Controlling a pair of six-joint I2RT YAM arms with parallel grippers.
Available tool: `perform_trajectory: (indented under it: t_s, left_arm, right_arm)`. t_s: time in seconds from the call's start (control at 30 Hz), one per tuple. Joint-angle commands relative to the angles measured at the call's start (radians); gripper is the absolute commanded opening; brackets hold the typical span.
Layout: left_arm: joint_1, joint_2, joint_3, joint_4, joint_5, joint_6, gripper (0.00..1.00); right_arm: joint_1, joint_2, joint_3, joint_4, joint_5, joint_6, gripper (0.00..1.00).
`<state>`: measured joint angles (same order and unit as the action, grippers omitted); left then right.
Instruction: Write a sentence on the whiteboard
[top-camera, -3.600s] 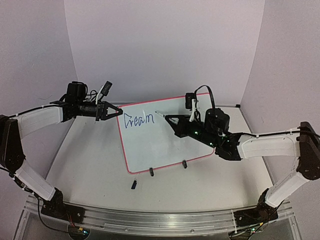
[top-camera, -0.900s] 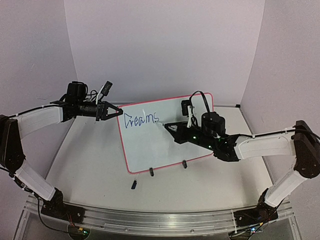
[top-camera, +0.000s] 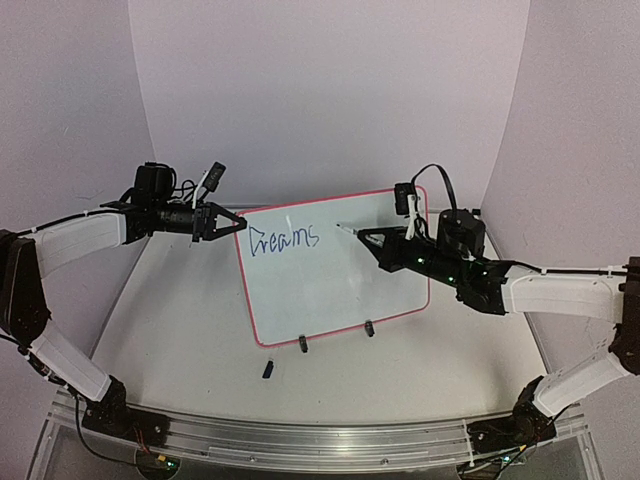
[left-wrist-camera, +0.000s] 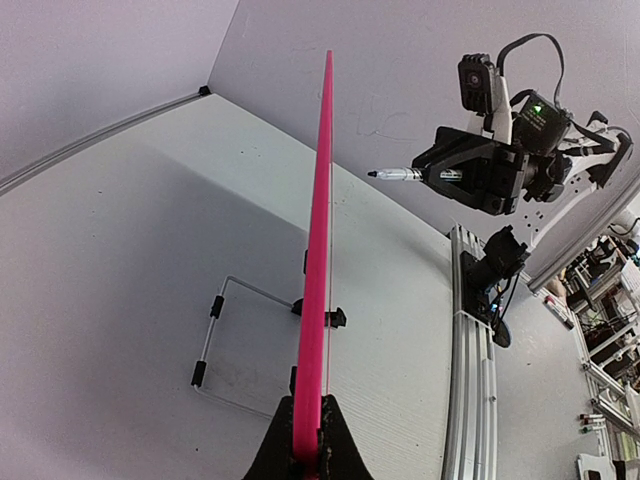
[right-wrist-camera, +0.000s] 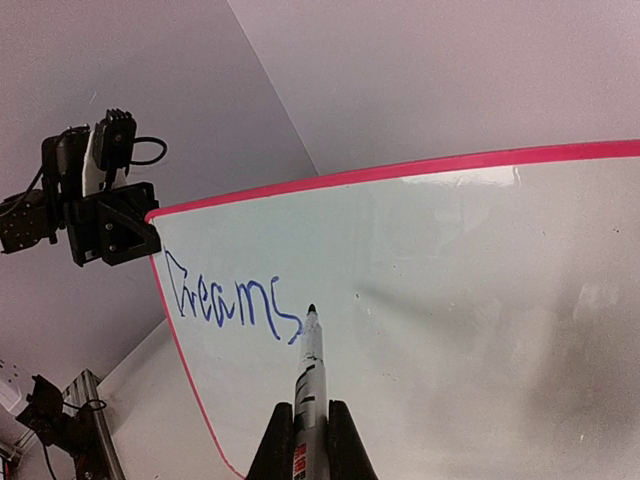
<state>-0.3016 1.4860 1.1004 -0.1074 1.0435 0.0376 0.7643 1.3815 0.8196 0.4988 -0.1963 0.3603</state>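
Observation:
The whiteboard (top-camera: 330, 285) stands tilted on the table, red-pink rimmed, with "Dreams" (top-camera: 283, 240) written in blue at its upper left. My left gripper (top-camera: 237, 224) is shut on the board's top left corner. In the left wrist view the pink rim (left-wrist-camera: 318, 300) runs edge-on out of the shut left gripper (left-wrist-camera: 308, 440). My right gripper (top-camera: 375, 240) is shut on a marker (top-camera: 348, 231). The marker (right-wrist-camera: 312, 370) points at the board (right-wrist-camera: 450, 300) just right of the word (right-wrist-camera: 230, 300). Seen from the left wrist, the marker tip (left-wrist-camera: 374, 174) hangs apart from the board face.
Two black clip feet (top-camera: 303, 343) (top-camera: 369, 327) hold the board's lower edge. A small dark cap (top-camera: 268, 369) lies on the table in front of it. A wire stand (left-wrist-camera: 215, 340) props the board from behind. An aluminium rail (top-camera: 300, 435) runs along the near edge.
The word has gained its final "s". Since then my right gripper has drawn back to the right, lifting the marker off the board. The left gripper has held still.

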Motion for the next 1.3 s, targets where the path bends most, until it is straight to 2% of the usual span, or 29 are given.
perform_trajectory:
  t_s: [0.0, 0.63, 1.27]
  left_arm:
    - [-0.031, 0.011, 0.005, -0.095, -0.029, 0.105, 0.00]
    - [-0.033, 0.014, 0.009, -0.103, -0.029, 0.111, 0.00]
    - [-0.033, 0.017, 0.011, -0.104, -0.030, 0.112, 0.00]
  right_arm:
    - [-0.006, 0.019, 0.022, 0.016, -0.042, -0.024, 0.00]
    - [-0.008, 0.120, 0.091, 0.032, 0.039, -0.032, 0.00]
    - [-0.008, 0.050, -0.024, 0.028, 0.076, 0.005, 0.00]
